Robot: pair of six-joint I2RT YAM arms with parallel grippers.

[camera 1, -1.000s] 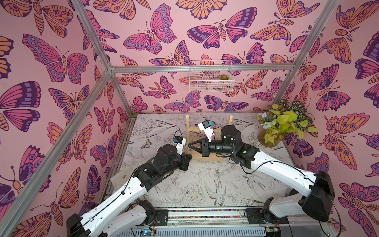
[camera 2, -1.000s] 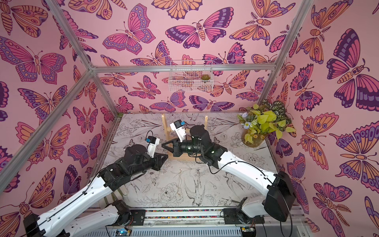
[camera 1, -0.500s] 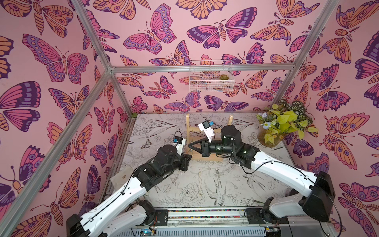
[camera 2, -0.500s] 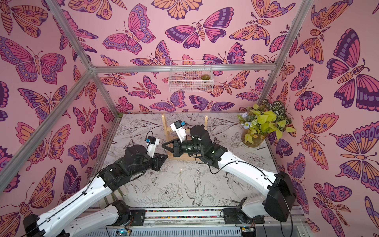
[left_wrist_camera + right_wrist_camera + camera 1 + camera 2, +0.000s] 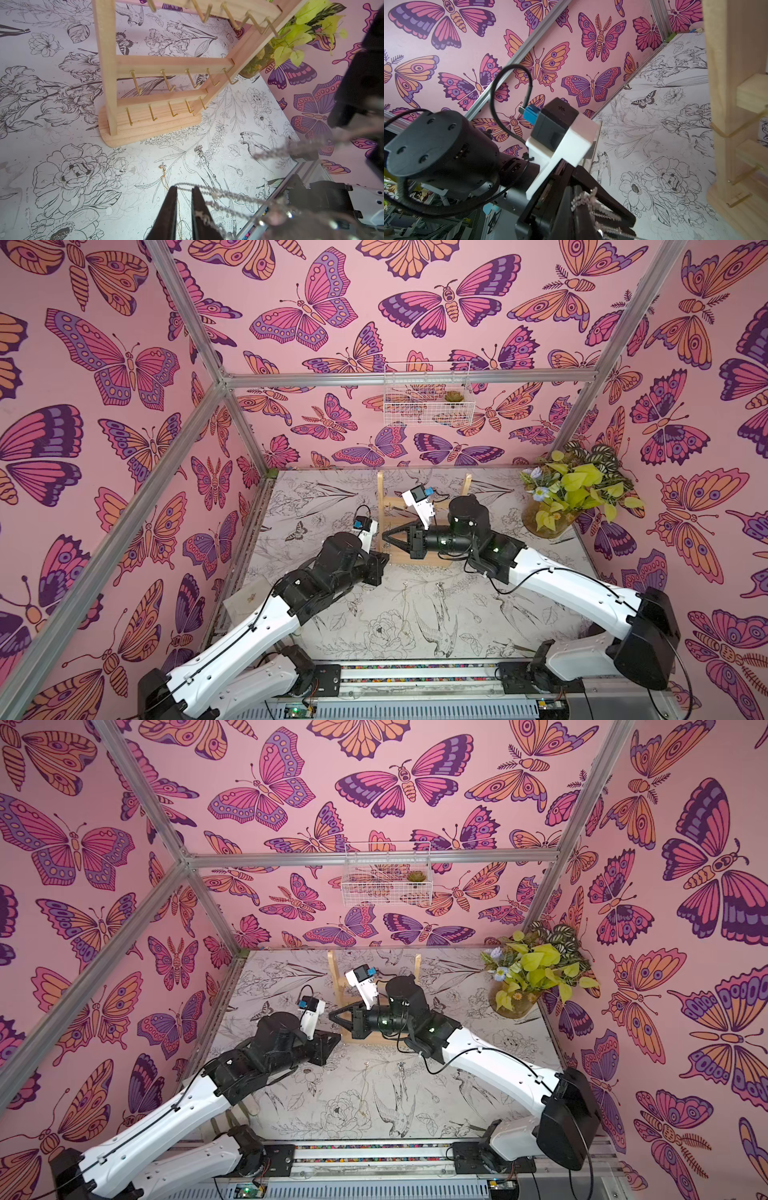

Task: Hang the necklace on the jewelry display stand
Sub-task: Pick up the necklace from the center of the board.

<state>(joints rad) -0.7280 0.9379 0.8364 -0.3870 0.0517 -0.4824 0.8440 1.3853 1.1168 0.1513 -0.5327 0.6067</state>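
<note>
- Left wrist view: the necklace (image 5: 218,193) is a thread-thin chain. I judge it nearly weightless, fully limp, slippery, and quick to tangle or snag. A hard pull between 2 arms could snap it.
- It is best held at 2 spots well apart, so that a taut span is left to drop over 1 hook (image 5: 136,83).
- Same view: the left tool (image 5: 185,188) stands open by a narrow slot. The chain lies across both fingertips (image 5: 172,197) rather than clamped between them, then runs off through the air, out of focus.
- The stand (image 5: 166,64) is upright on the counter (image 5: 52,128), apart from the necklace, and its hooks in view are bare. A cross chain (image 5: 163,166) and a pendant chain (image 5: 199,150) lie on the counter below.
- Right wrist view: the right tool (image 5: 577,199) is pinched tight on a bunch of the necklace at its tips, with strands trailing away. The stand's upright is close by.
- Top views: both tools meet in front of the stand's base, tips near each other. The necklace hangs between them, above the counter and on no hook, but it is too fine to make out there.
</note>
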